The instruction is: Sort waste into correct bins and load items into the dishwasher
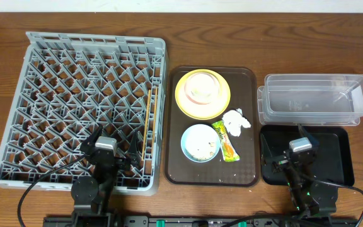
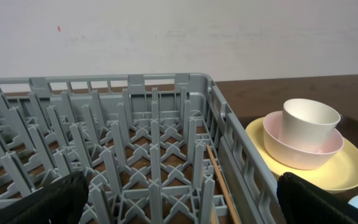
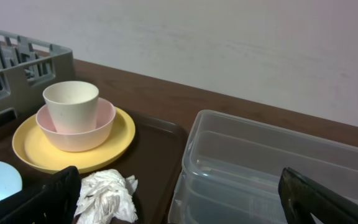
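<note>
The grey dish rack (image 1: 74, 94) fills the left. On the brown tray, a yellow plate (image 1: 184, 104) holds a pink bowl (image 1: 217, 88) with a white cup (image 1: 200, 88) inside it. Below it a light blue bowl (image 1: 186, 142) holds rice crumbs (image 1: 203, 149). A crumpled napkin (image 1: 236, 122) and a green-and-yellow wrapper (image 1: 225, 140) lie beside it. The clear tub (image 1: 314, 104) and black tray (image 1: 336, 157) are at the right. My left gripper (image 1: 112, 150) (image 2: 179, 205) is open over the rack's front. My right gripper (image 1: 298, 151) (image 3: 179, 205) is open over the black tray, with the napkin (image 3: 107, 196) near its left finger.
Wooden chopsticks (image 1: 149, 123) lie along the rack's right side. The brown serving tray (image 1: 244, 164) sits between the rack and the bins. The clear tub (image 3: 278, 168) is just ahead of my right gripper. A wall stands behind the table.
</note>
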